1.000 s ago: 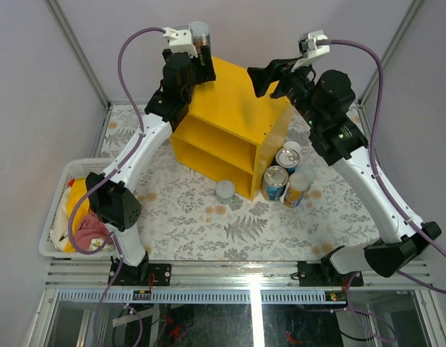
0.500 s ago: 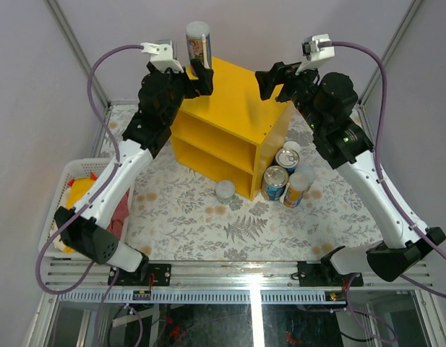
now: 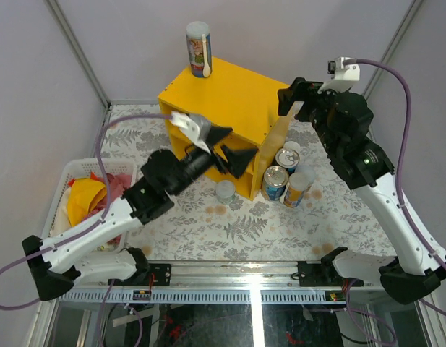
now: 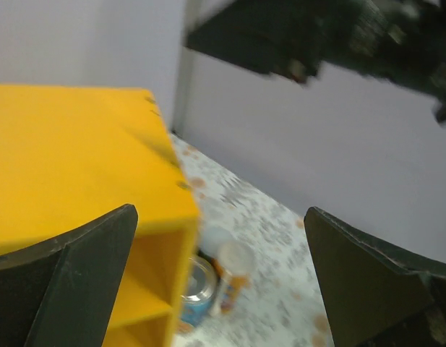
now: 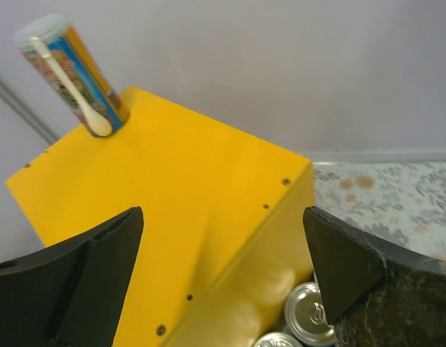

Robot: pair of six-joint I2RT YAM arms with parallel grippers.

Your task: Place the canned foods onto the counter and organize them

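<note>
The yellow counter (image 3: 233, 97) stands mid-table. One tall can with a white lid (image 3: 198, 49) stands upright on its back left corner, also in the right wrist view (image 5: 71, 72). Two steel pull-tab cans (image 3: 287, 157) (image 3: 275, 182) and a yellow tube (image 3: 296, 189) stand on the table by the counter's right side. A short pale-lidded can (image 3: 225, 191) stands in front of it. My left gripper (image 3: 228, 148) is open and empty before the counter's front. My right gripper (image 3: 289, 100) is open and empty above the counter's right edge.
A white laundry basket (image 3: 58, 189) with cloths sits at the left table edge. The left wrist view shows the counter top (image 4: 71, 152) and blurred cans (image 4: 194, 289) below. The right wrist view shows steel cans (image 5: 313, 314) beside the counter (image 5: 186, 210). Grey walls enclose the table.
My left gripper let go of the tall can on the counter's back corner, then swung forward to the counter's front. My right gripper drew back to the right.
</note>
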